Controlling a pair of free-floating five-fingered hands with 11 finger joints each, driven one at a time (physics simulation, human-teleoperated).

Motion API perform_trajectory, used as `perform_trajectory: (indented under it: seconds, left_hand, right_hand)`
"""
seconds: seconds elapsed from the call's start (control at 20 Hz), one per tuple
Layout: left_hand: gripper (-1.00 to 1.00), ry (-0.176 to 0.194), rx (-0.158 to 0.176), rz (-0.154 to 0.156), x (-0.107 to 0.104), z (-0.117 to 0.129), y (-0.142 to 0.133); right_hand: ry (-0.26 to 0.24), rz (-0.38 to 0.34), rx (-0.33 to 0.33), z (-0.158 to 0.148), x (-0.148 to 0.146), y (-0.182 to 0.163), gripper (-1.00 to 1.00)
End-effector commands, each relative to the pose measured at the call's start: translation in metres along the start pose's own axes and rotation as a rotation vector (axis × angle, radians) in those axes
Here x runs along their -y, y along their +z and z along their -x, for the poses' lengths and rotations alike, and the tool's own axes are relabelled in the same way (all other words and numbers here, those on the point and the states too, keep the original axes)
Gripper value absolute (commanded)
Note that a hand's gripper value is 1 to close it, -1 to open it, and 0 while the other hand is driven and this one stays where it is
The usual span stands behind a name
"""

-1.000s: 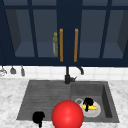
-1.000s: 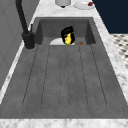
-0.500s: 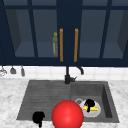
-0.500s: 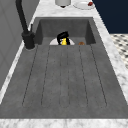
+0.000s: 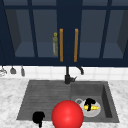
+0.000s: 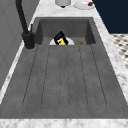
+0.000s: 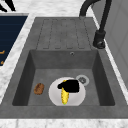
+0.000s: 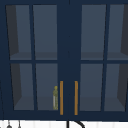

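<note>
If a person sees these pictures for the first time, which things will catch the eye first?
First, the big red ball at the front edge of the sink, in the front view. Next, the right hand lying over the yellow corn cob on the white plate in the basin. The left hand hangs at the sink's front left corner.

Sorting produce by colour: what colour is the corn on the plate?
Yellow corn cob; the right side view shows it best.

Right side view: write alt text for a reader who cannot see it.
A black hand rests on a yellow corn cob lying on a white plate in the grey sink basin. A brown lump lies left of the plate, and a black faucet stands beyond.
</note>
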Motion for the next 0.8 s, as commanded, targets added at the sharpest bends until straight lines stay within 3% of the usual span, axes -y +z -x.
perform_trajectory:
  seconds: [0.0, 0.05, 0.1, 0.15, 0.2, 0.3, 0.55, 0.75]
  left_hand:
    - [0.00, 0.000, 0.000, 0.000, 0.000, 0.000, 0.000]
    - [0.00, 0.000, 0.000, 0.000, 0.000, 0.000, 0.000]
    - [0.00, 0.000, 0.000, 0.000, 0.000, 0.000, 0.000]
    - [0.00, 0.000, 0.000, 0.000, 0.000, 0.000, 0.000]
    - [0.00, 0.000, 0.000, 0.000, 0.000, 0.000, 0.000]
    - [0.00, 0.000, 0.000, 0.000, 0.000, 0.000, 0.000]
    - [0.00, 0.000, 0.000, 0.000, 0.000, 0.000, 0.000]
    - [0.00, 0.000, 0.000, 0.000, 0.000, 0.000, 0.000]
  right_hand:
    - [0.011, -0.020, 0.016, 0.002, 0.004, -0.014, 1.00]
    - [0.003, -0.027, -0.002, 0.002, 0.004, -0.008, 1.00]
    - [-0.006, -0.040, 0.005, 0.000, 0.003, -0.005, -1.00]
    - [-0.015, -0.042, -0.010, 0.000, 0.005, -0.004, -1.00]
    - [0.025, -0.041, -0.001, -0.004, 0.008, -0.003, -1.00]
    - [0.031, -0.006, -0.021, -0.009, 0.019, 0.001, -1.00]
    - [0.109, 0.006, -0.034, -0.022, 0.044, 0.022, -1.00]
    - [0.113, 0.003, -0.032, -0.029, 0.063, 0.036, -1.00]
